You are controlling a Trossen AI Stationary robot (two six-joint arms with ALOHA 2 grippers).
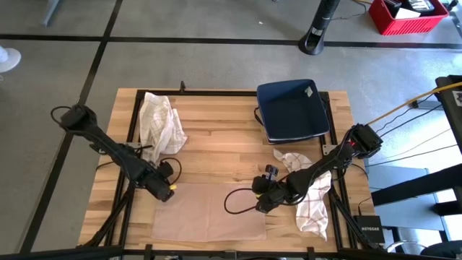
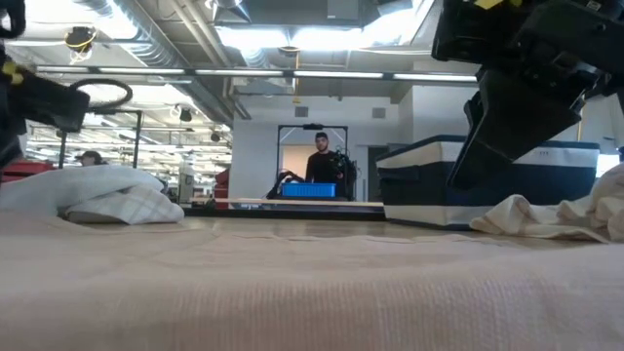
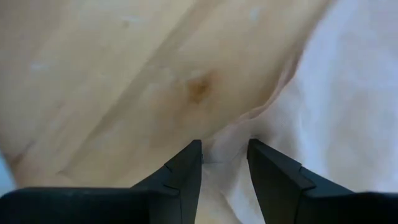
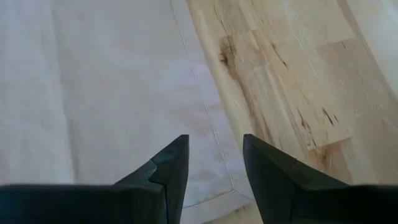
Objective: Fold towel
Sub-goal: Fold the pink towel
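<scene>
A pale beige towel (image 1: 209, 211) lies spread flat on the near middle of the wooden table (image 1: 216, 137). My left gripper (image 1: 166, 190) points steeply down at the towel's far left corner. It is open, and in the left wrist view (image 3: 224, 146) the corner's cloth (image 3: 227, 162) shows between the fingers. My right gripper (image 1: 263, 203) slants down over the towel's right edge near the far right corner. It is open too, its fingers (image 4: 214, 140) standing over the hemmed edge (image 4: 208, 124). My left gripper has a finger on each side of the towel's far left corner (image 3: 261, 115), coming from above; whether the fingertips touch the cloth I cannot tell. My right gripper hangs over the towel's right hem (image 4: 202, 106); it does not touch the cloth.
A crumpled checked cloth (image 1: 162, 123) lies at the far left and another (image 1: 312, 195) at the right, under my right arm. A dark blue bin (image 1: 292, 108) stands at the far right. Black cables (image 1: 238, 198) loop over the towel. A person (image 2: 320, 156) stands far behind the table.
</scene>
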